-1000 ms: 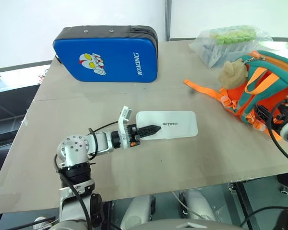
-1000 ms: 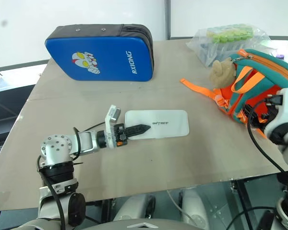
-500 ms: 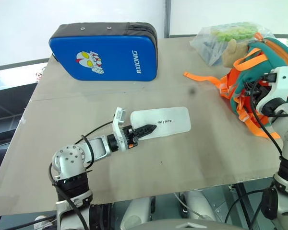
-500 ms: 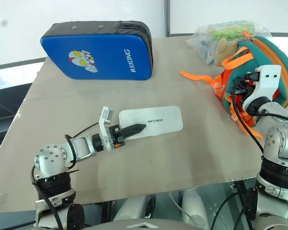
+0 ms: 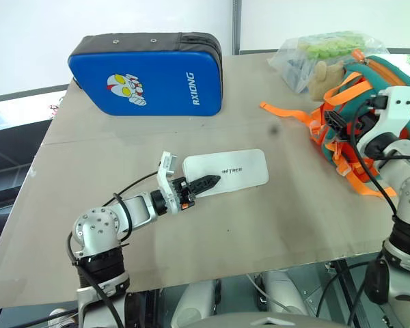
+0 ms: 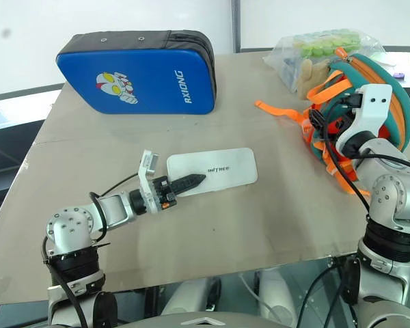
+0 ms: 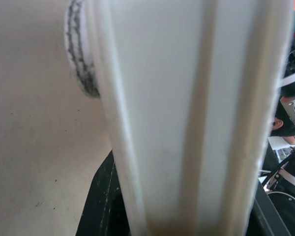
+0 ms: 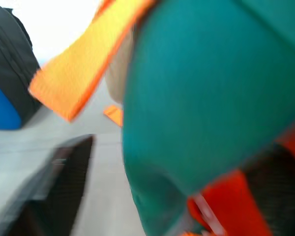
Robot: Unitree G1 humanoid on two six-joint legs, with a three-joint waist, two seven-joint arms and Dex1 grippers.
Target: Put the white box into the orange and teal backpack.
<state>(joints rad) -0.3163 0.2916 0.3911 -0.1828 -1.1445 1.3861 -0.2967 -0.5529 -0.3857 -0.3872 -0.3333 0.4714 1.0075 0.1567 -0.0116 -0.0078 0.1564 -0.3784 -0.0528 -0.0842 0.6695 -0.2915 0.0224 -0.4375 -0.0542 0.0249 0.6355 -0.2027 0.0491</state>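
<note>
- The white box [image 5: 225, 173] is a flat, smooth, hard-looking case with rounded corners and small dark lettering on its top; it is held just above the surface, near the middle.
- The left claw [image 5: 203, 183] has its two black, tapered fingers closed on the box's near-left end; one finger lies on the lid, and in the left wrist view the box's ribbed white edge [image 7: 187, 118] runs between them.
- The orange and teal backpack [image 6: 369, 102] is a small, rounded fabric bag with a teal shell, orange webbing straps trailing onto the surface, and a beige plush toy [image 5: 326, 74] at its far side. It sits at the right edge of the surface, well apart from the box.
- The right claw [image 6: 314, 123] is at the backpack's front, among the orange straps; whether its fingers are spread or closed, or hold anything, cannot be told.
- A blue padded case [image 5: 147, 75] with dark stitched sides, a cartoon figure and white lettering lies at the far left.
- A crinkled clear plastic bag [image 5: 314, 51] with green contents sits behind the backpack.
- The surface [image 5: 260, 232] is a matte beige board, faintly scuffed, with a seam across it.
- Behind it, the room is bright and white, with a dark vertical post.
</note>
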